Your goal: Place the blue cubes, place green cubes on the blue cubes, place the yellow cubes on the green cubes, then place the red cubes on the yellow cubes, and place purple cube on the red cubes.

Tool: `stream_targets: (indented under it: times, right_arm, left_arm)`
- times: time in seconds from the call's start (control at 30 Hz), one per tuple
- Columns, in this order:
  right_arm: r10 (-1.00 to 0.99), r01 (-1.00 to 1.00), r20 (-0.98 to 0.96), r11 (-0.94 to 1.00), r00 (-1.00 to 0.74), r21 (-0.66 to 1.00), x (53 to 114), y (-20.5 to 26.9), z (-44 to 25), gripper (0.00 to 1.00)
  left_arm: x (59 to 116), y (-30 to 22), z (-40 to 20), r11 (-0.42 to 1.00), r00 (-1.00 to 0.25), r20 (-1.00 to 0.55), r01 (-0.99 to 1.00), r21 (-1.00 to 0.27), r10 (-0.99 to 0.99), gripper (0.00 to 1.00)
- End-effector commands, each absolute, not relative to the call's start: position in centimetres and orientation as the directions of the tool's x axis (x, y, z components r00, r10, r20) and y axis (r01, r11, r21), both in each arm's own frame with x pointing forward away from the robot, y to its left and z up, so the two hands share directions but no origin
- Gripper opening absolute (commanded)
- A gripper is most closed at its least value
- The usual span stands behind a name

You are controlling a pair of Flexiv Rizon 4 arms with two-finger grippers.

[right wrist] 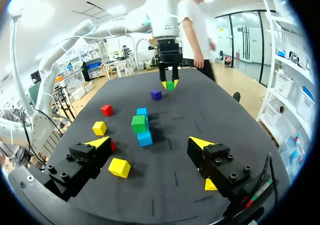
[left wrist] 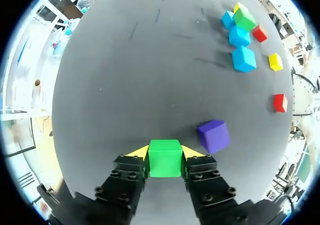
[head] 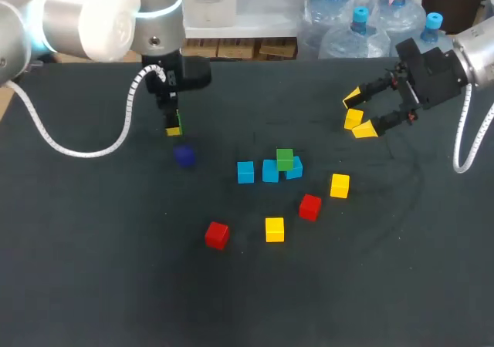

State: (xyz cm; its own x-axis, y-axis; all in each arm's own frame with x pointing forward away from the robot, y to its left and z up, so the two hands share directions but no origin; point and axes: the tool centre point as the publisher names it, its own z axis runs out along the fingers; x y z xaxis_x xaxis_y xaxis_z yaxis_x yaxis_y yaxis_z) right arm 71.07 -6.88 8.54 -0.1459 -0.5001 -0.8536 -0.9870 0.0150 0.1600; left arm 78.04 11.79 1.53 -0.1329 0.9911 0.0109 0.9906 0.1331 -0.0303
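Matt dark table (head: 93,270); smooth plastic-looking green cube (left wrist: 165,158).

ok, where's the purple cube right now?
Head view: the purple cube lies on the table left of centre, near the green cube held in the left jaws, with the nearest blue cube to its right.

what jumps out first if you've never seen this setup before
The left gripper is shut on a green cube, close beside a purple cube. In the middle, three blue cubes sit in a row with a second green cube on top. The right gripper hangs open and empty off to their right.
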Motion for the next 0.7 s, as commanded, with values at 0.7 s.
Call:
stream_targets:
  times: [0.7]
  right_arm:
    - [-0.499, -0.987, -0.854, 0.015, -0.145, 0.159, 71.1, -6.9, 8.5, 1.0]
  left_arm:
    - [65.4, 5.2, 7.3, 0.122, -0.097, -0.173, 0.982, 0.143, 0.98, 0.0]
